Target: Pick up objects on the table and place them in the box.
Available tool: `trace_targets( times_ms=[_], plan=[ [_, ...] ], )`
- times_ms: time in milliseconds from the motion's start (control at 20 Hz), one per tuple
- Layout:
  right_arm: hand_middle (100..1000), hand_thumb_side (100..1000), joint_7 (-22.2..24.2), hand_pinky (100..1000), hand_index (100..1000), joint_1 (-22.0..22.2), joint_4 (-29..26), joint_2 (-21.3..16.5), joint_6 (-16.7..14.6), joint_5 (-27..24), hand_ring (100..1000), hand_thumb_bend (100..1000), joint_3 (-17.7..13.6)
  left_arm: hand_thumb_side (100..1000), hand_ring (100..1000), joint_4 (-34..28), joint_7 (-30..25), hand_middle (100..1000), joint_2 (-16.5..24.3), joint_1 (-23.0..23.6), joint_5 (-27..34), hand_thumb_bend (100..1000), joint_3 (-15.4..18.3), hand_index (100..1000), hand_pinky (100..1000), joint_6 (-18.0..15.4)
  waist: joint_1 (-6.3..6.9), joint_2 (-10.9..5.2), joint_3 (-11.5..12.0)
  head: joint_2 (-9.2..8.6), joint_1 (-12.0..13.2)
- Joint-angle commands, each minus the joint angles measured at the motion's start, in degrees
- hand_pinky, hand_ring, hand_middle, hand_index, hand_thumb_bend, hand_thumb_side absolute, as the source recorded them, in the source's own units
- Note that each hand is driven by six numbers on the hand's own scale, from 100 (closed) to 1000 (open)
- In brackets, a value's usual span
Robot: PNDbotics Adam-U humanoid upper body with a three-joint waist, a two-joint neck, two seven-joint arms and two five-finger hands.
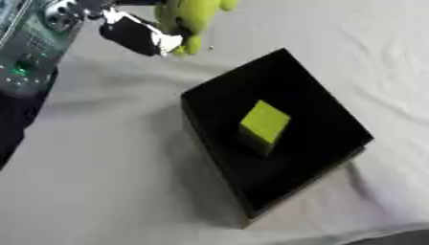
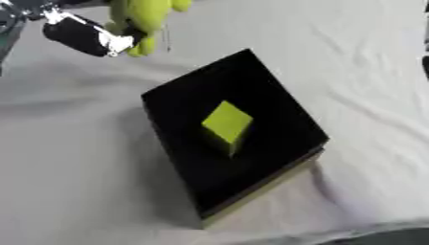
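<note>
Left eye view shows the left hand (image 1: 138, 36) at eleven o'clock, fingers seemingly curled on a green toy (image 1: 188, 16), beyond the black box (image 1: 310, 95) that already holds a green block (image 1: 265, 125). Released early, the toy would likely hit the box's far corner and tumble outside. White cloth (image 1: 100, 167) lies open all around.

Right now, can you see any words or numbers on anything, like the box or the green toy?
No readable text anywhere.
Black box: no label.
Yellow-green block inside it: plain.
Green toy at the left robot hand: no writing.
Device at upper left: markings too blurred to read.
</note>
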Motion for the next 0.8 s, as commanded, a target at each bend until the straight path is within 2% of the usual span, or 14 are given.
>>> trace_targets(
  times_ms=[50,350,800],
  plan=[
    [672,1000,0.18,856,829,-0.81,-0.84,-1.7,-0.16,-0.42,791,100,-0.43,454,639,-0.98,-0.94,671,-2.54,-1.61,0.82,100,-0.86,744,594,0.34,-0.25,-1.23,-0.21,0.19,0.28],
    [671,1000,0.42,856,828,-1.13,-0.84,-1.51,-0.25,-0.53,791,100,-0.29,475,631,1.35,-1.05,667,-9.09,-0.66,0.1,100,-2.78,742,580,0.81,-0.23,-0.88,-0.45,-0.02,0.57],
    [669,1000,0.49,856,827,-1.34,-0.84,-1.2,-0.27,-0.63,791,100,-0.24,468,632,7.97,0.89,664,-12.8,1.52,-5.94,100,-5.27,738,581,-0.43,-0.12,-0.46,-0.79,-0.45,0.55]
  ],
)
